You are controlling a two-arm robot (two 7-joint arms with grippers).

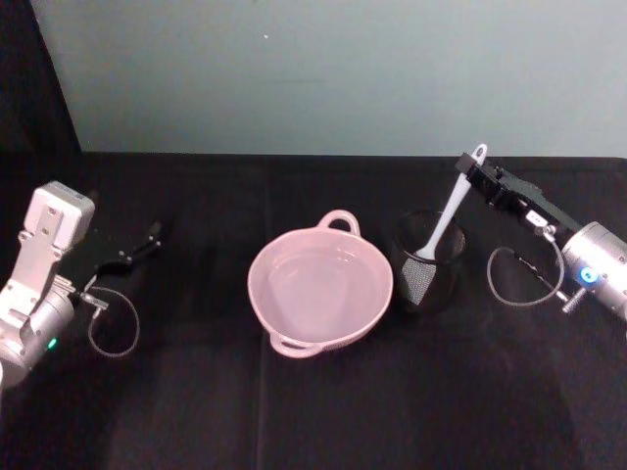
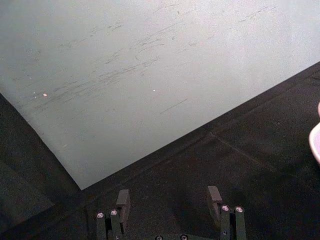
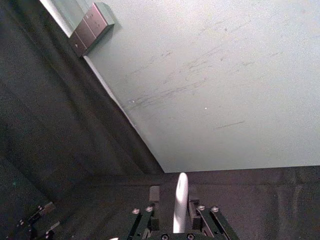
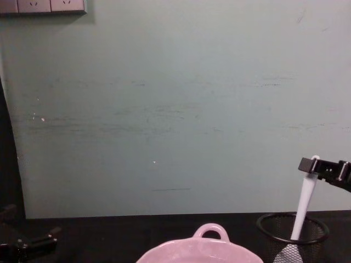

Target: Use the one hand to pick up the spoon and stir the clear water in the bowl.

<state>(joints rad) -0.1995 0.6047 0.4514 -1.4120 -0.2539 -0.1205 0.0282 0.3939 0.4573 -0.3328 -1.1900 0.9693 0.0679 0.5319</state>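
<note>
Spoon (image 1: pixel 449 211) in right tool (image 1: pixel 470 174), blade visible inside mesh cup (image 1: pixel 425 274).

Spoon (image 1: pixel 446 217) blade visible inside mesh cup (image 1: pixel 424 277).

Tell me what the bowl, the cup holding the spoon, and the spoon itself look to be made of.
Bowl: pale pink, smooth and matte, probably plastic or glazed ceramic; the look leaves it open. Cup: black wire mesh, likely metal, since the weave lets the spoon's blade show through. Spoon: plain white, slim and uniform, probably plastic or silicone; the right end effector grips its handle.
</note>
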